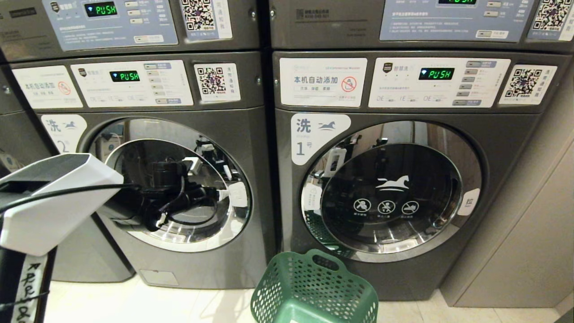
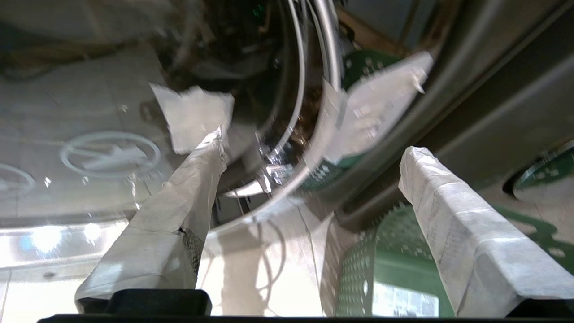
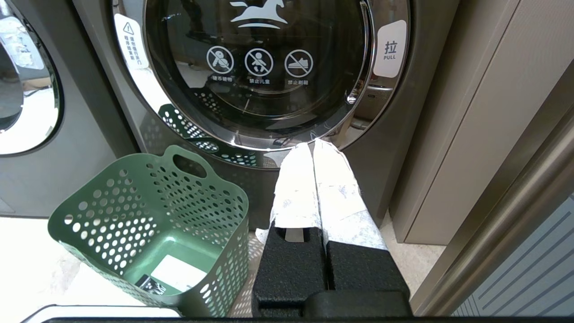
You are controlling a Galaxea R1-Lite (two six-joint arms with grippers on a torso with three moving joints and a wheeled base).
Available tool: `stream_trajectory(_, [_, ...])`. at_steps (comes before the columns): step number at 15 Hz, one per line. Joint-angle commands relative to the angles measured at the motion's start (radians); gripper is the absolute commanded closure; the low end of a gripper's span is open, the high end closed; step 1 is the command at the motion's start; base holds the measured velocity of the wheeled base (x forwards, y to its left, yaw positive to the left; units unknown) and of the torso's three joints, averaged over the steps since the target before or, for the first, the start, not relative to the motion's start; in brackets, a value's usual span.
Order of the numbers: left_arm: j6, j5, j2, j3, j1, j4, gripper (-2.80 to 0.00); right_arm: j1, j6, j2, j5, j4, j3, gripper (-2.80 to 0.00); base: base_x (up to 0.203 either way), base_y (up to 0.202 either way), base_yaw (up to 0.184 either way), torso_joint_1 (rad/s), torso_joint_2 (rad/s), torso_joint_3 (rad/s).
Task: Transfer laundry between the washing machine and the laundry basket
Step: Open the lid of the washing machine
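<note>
Left arm point(image 1: 49, 202): big white shell, black parts, black cable across, strap with black writing. Left gripper point(image 2: 309, 179): long fingers point(image 2: 453, 215) wrapped in white tape. Right gripper point(image 3: 312, 148): white-wrapped fingers point(image 3: 293, 188) on black foam blocks.
</note>
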Motion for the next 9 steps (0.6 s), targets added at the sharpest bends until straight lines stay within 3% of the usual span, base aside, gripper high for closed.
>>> stream_trajectory(1, [-0.001, -0.009, 0.044, -0.036, -0.001, -0.006, -2.80, 0.001, 0.000, -0.001, 0.001, 0.000, 0.000, 0.00, 0.000, 0.000, 0.000, 0.000, 0.00, 0.000])
stream_trajectory(6, [0.001, -0.116, 0.088, -0.102, -0.001, -0.008, -2.80, 0.001, 0.000, -0.001, 0.001, 0.000, 0.000, 0.00, 0.000, 0.000, 0.000, 0.000, 0.00, 0.000])
stream_trajectory(9, [-0.001, -0.123, 0.124, -0.150, -0.004, -0.008, -2.80, 0.001, 0.000, -0.001, 0.000, 0.000, 0.000, 0.00, 0.000, 0.000, 0.000, 0.000, 0.00, 0.000])
